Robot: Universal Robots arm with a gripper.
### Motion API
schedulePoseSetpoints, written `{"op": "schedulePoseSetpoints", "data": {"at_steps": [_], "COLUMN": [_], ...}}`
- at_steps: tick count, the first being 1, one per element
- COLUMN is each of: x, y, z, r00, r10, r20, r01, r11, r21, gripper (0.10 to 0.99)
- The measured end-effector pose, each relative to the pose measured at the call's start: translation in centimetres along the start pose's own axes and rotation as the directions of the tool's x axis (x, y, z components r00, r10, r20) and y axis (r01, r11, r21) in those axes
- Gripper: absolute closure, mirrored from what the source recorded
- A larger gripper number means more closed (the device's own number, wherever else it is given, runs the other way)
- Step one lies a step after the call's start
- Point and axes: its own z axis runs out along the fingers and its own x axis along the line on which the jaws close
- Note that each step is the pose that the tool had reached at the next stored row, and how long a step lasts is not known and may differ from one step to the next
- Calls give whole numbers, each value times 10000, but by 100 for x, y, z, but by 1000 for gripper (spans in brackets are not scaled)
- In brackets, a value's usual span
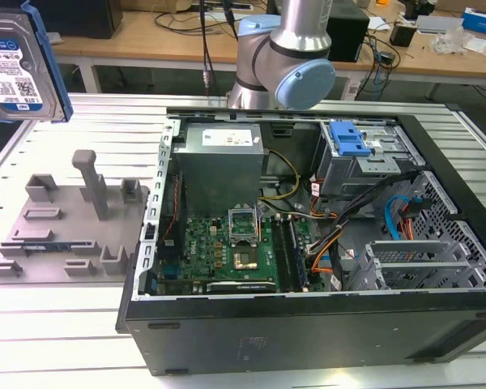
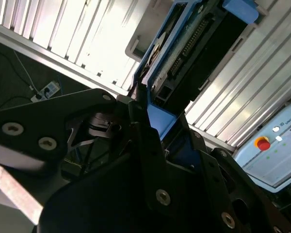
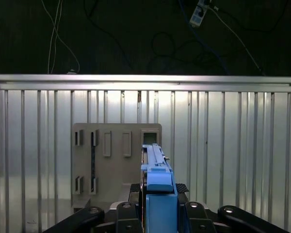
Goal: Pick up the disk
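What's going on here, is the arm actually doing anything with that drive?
Yes. The disk is off the table, held high above the grey fixture tray at the exterior view's left. In the first wrist view the gripper has its jaws closed on the disk's blue rail. The open computer case sits beside the tray.

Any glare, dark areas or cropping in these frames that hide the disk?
Exterior view: evenly lit, the disk cropped at the top corner. Second wrist view: table slats blown out, gripper body in shadow. First wrist view: dark background, disk edge-on, clear.
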Motion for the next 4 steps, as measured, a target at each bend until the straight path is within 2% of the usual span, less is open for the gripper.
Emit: {"op": "schedulePoseSetpoints", "data": {"at_steps": [4], "x": [0], "y": [0], "z": [0], "r00": [10000], "r10": [-1], "r20": [0], "r01": [1], "r11": [10000], "r21": [0], "gripper": [722]}}
